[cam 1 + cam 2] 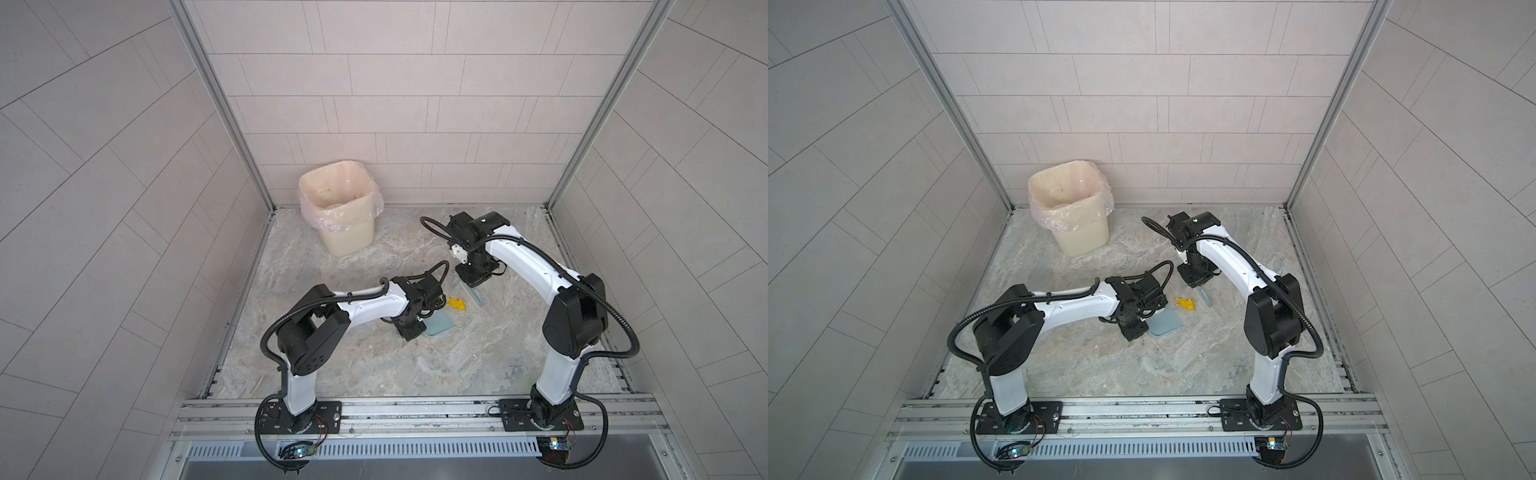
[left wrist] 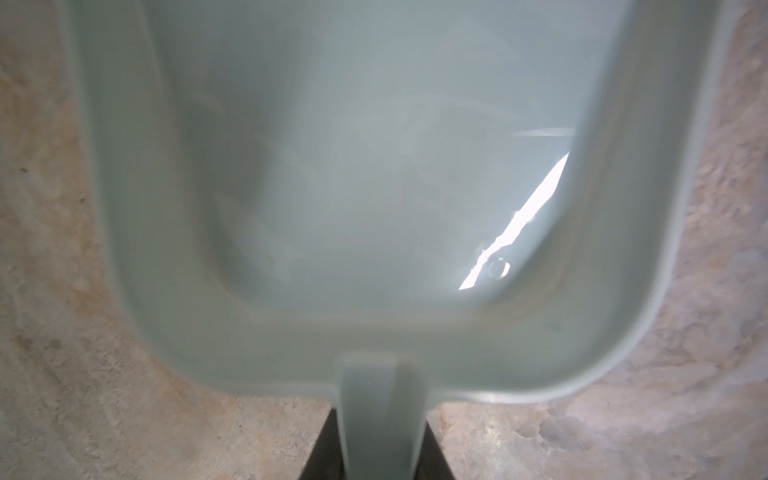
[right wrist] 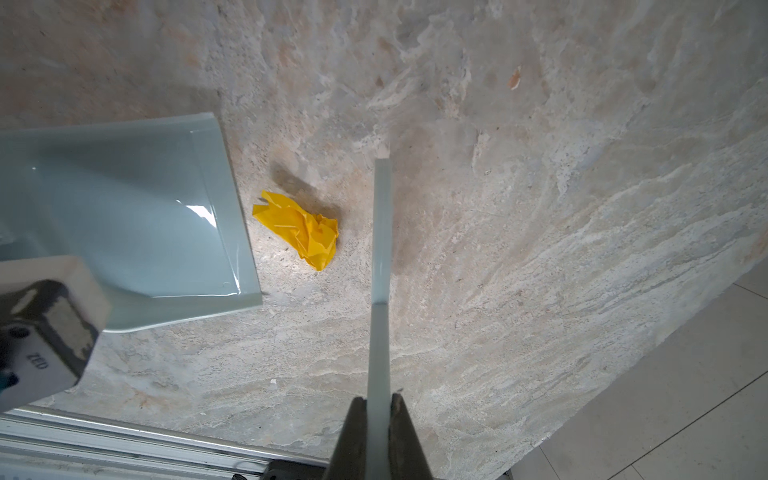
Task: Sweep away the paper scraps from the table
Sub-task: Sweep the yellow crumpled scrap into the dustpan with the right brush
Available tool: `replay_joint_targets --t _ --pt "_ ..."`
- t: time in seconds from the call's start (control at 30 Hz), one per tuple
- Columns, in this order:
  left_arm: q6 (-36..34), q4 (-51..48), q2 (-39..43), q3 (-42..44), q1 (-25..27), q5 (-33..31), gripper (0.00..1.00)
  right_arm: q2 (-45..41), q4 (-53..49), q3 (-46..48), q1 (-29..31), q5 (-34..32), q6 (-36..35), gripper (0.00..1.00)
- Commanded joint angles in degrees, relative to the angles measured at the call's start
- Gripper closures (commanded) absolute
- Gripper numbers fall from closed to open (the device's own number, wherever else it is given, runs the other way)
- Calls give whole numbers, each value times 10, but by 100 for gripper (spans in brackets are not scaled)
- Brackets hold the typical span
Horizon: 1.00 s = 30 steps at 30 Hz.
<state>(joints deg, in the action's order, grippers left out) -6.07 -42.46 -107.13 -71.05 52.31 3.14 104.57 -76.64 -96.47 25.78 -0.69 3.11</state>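
Status: only one yellow crumpled paper scrap shows on the beige-grey marbled surface. It lies between the two pairs of fingers, just ahead of the open lip of the pale blue plastic dustpan and apart from it.

Left fingers: closed on the dustpan's handle, with the pan flat on the surface ahead of them. The pan floor is bare, with nothing collected in it.

Right fingers: clamped on the pale blue hand brush, which reaches forward from them. The scrap sits near it on the dustpan side, not touching.

Judgement: late stage. Left to do: push this scrap into the pan, then tip the pan into the cream plastic bin with a clear liner, which stands well beyond both pairs of fingers.

Not resolved:
- Bin contents: pale shapes and an orange speck, and I cannot tell whether they are scraps.
- The brush shows edge-on, so the bristles are not visible.
- The surface under both arms is hidden in both top views, and a scrap could lie there.
- The left wrist view cuts off the pan's lip and does not show the scrap.
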Motion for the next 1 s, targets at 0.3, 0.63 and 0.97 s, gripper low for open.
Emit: replay_joint_targets --t 0.3,0.63,0.97 --pt "-3 -14 -17 -11 5 -11 100 -20 -17 11 30 95 9 100" --pt "1 -9 -14 -6 5 -13 100 -59 -1 34 38 233 27 100" --pt "4 0 -2 5 5 -17 100 -85 0 61 9 255 32 100"
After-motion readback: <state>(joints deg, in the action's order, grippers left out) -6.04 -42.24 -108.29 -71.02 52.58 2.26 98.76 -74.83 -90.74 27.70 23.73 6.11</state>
